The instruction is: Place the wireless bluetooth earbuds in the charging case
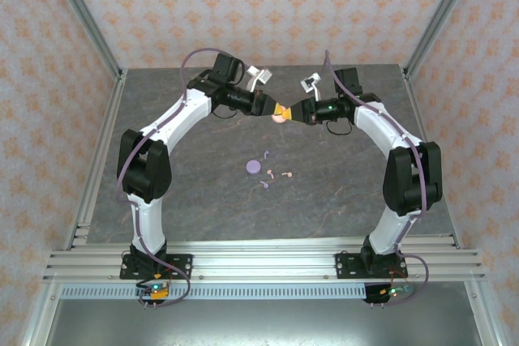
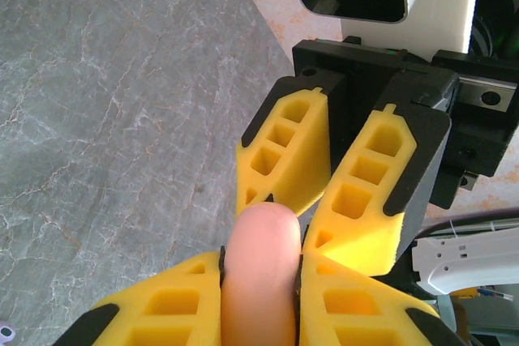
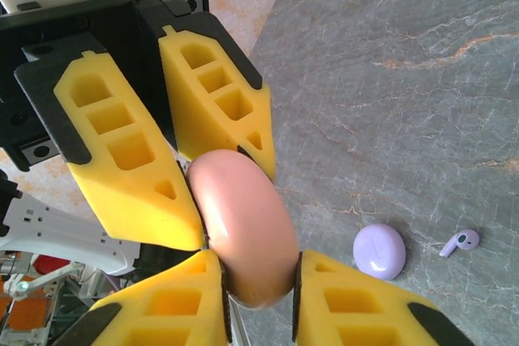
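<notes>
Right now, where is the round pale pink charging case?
Top view, far centre: the round pale pink charging case is pinched between the left gripper and right gripper, beyond the round lavender case.

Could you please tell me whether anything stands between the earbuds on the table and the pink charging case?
No object lies between them, but the pink case looks shut. It hangs above the table, clamped between the left gripper and the right gripper, well apart from the earbuds, which lie nearer the arm bases.
</notes>
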You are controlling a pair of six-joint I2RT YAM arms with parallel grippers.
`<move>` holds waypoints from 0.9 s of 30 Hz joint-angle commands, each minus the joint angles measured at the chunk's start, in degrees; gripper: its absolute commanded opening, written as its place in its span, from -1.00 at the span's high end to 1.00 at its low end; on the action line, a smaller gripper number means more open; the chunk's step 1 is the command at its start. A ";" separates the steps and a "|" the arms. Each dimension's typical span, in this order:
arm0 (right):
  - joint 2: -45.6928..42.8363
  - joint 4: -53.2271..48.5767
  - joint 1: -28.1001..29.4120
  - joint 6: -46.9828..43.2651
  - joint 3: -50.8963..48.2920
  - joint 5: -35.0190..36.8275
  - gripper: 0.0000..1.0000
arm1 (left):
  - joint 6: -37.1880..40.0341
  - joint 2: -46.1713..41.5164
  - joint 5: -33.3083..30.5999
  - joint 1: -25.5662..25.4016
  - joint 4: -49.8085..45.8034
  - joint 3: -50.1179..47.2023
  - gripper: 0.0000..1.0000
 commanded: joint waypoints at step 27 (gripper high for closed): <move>-2.90 11.35 0.12 7.63 -2.51 -0.08 0.51 | -18.70 -8.57 -6.77 -1.52 23.77 -13.24 0.80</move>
